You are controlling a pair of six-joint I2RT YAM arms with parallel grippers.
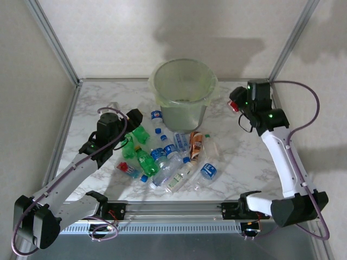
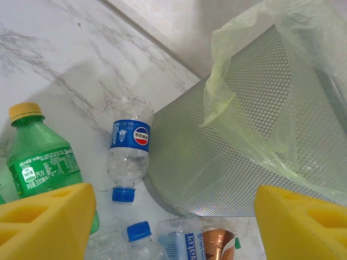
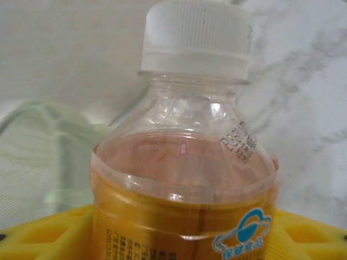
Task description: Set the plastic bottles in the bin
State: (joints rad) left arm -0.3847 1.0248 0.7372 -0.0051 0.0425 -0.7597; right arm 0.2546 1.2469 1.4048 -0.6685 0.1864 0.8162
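The bin (image 1: 183, 92), a mesh bucket lined with a pale green bag, stands at the back middle of the table; its wall (image 2: 233, 157) also fills the right of the left wrist view. Several plastic bottles (image 1: 168, 157) lie in a heap in front of it. My left gripper (image 1: 135, 118) hangs open over the heap's left side, above a clear blue-labelled bottle (image 2: 129, 146) and a green yellow-capped bottle (image 2: 40, 162), with nothing between its yellow fingers (image 2: 46, 222). My right gripper (image 1: 234, 103), right of the bin, is shut on an orange-labelled bottle (image 3: 187, 179) with a white cap.
Metal frame posts (image 1: 54, 40) and pale walls enclose the marble table (image 1: 244, 157). A rail (image 1: 173, 208) runs along the near edge between the arm bases. Bare marble lies left of the heap and right of the bin.
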